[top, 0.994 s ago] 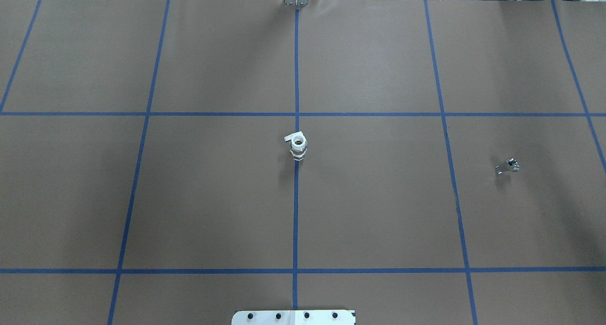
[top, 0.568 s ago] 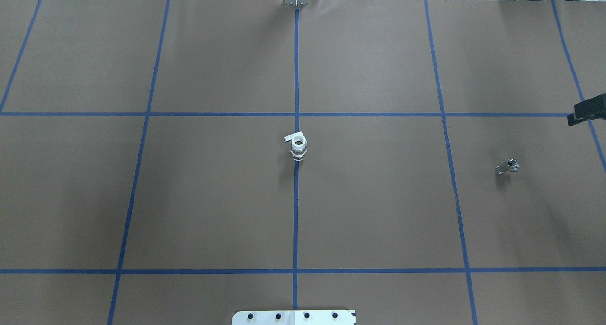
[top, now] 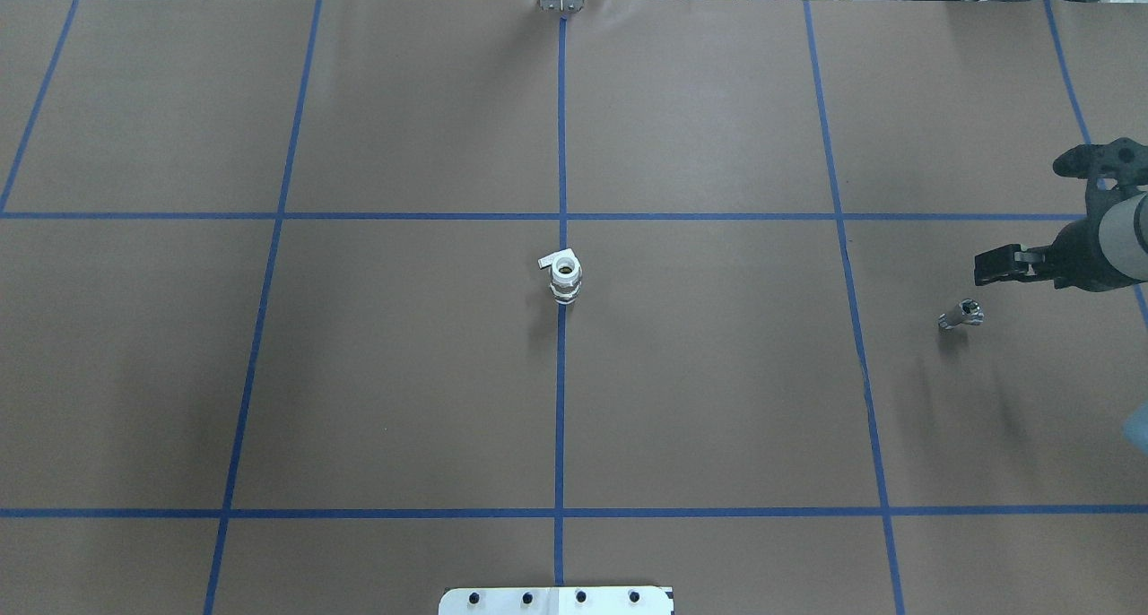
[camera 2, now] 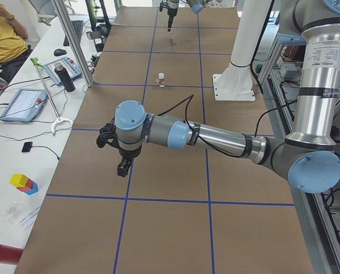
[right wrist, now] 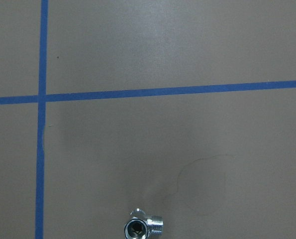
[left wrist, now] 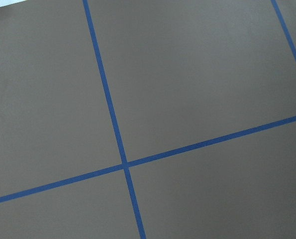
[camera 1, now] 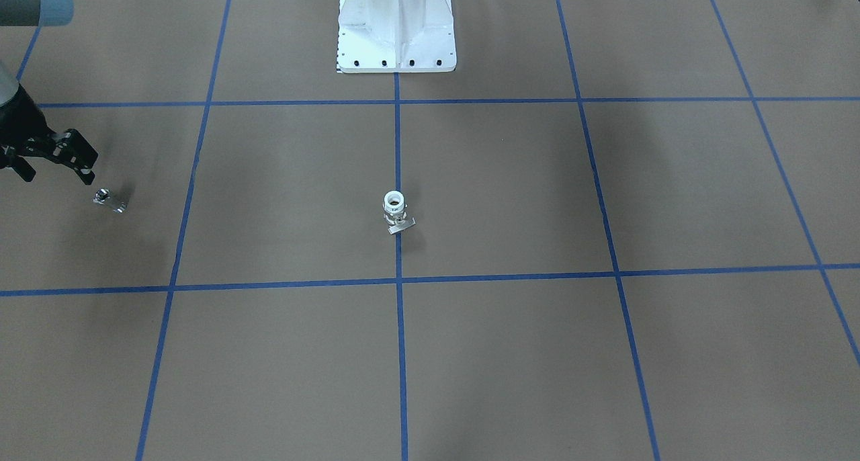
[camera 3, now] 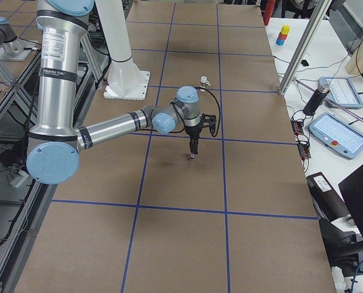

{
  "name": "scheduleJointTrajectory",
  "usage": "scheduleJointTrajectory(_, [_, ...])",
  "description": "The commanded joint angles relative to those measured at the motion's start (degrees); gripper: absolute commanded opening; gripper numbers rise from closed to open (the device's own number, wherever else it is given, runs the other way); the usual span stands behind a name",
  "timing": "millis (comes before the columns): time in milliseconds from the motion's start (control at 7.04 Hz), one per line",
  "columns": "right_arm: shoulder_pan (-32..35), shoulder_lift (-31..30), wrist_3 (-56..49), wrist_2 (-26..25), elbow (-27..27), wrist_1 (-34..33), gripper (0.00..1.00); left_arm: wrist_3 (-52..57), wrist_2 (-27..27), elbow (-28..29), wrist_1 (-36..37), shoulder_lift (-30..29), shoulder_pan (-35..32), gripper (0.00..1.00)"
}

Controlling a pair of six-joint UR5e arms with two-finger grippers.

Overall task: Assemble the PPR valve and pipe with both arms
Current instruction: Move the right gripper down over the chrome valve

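Note:
The PPR valve (top: pixel 565 279) stands upright on the centre blue line, white ring end up, grey tab at its base; it also shows in the front view (camera 1: pixel 396 212). The small chrome pipe (top: pixel 961 314) lies at the table's right and appears in the front view (camera 1: pixel 107 199) and at the bottom of the right wrist view (right wrist: pixel 143 228). My right gripper (camera 1: pixel 54 171) is open and empty, hovering just beside and above the pipe (camera 3: pixel 192 157). My left gripper (camera 2: pixel 123 168) hangs over bare table far from both parts; I cannot tell whether it is open.
The white bolted pedestal (camera 1: pixel 396 24) stands at the robot's edge of the table. A side bench with tablets (camera 2: pixel 21 103) and a seated person (camera 2: pixel 4 34) runs along the far side. Blue tape lines grid the brown table (top: pixel 404 373).
My right gripper has come in from the right edge of the overhead view and moved left, close to the pipe. The valve and the pipe have not moved.

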Motion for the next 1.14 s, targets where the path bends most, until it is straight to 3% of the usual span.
scheduleJointTrajectory(0, [-1.1, 0.5, 0.8, -0.2, -5.6, 9.8, 0.93, -0.1, 0.0, 0.2, -0.1, 0.0, 0.0, 1.0])
scheduleJointTrajectory(284, [-2.5, 1.6, 1.6, 0.0, -5.5, 9.6, 0.72, 0.0, -0.1, 0.0, -0.1, 0.0, 0.0, 1.0])
scheduleJointTrajectory(994, [-5.4, 0.3, 1.3, -0.4, -5.7, 9.4, 0.69, -0.2, 0.0, 0.3, -0.1, -0.1, 0.1, 1.0])
